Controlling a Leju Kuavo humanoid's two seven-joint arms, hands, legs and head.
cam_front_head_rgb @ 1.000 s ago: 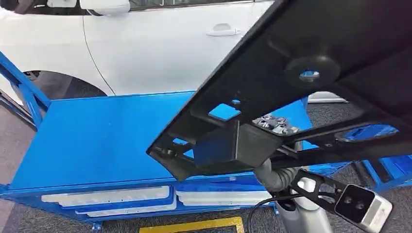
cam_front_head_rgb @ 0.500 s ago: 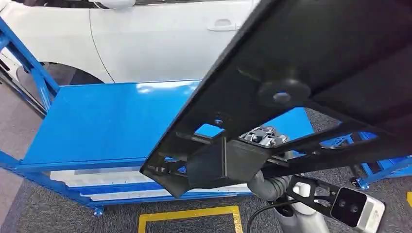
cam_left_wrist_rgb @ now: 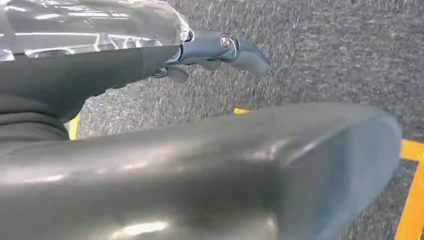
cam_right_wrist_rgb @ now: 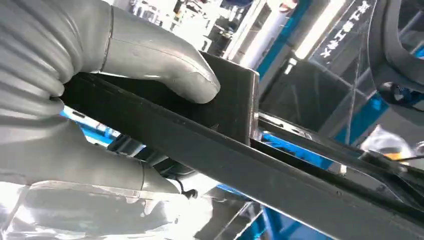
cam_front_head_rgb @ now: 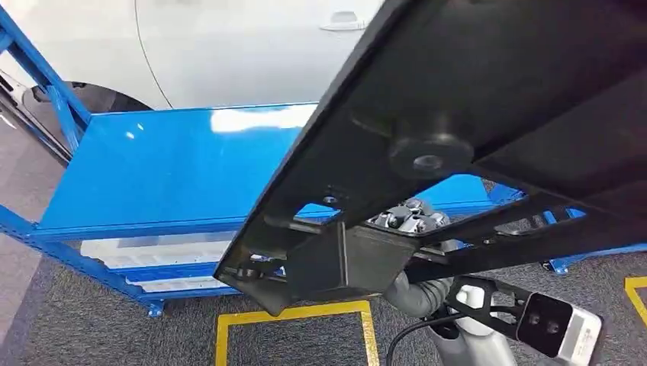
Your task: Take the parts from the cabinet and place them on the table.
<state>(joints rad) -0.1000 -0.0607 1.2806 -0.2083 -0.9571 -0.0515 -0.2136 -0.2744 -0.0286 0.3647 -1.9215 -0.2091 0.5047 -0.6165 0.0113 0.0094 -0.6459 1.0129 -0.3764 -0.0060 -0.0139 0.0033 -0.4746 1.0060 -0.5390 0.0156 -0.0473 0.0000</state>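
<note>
A large black plastic part, flat with ribs and cut-outs, hangs tilted across the right of the head view, its lower end over the front edge of the blue table. My right hand grips it from underneath, its silver fingers showing through an opening. In the right wrist view the thumb of my right hand presses on a block of the black part, fingers wrapped below its rail. My left hand hangs over grey carpet with its fingers stretched out and nothing in it.
A white car stands right behind the table. Blue frame bars rise at the table's left end. White bins lie on the shelf under the tabletop. A yellow floor marking runs on the carpet before the table.
The whole picture has shifted: the table and car now sit higher in the frame and more floor marking shows. The black part stays in my right hand's grip.
</note>
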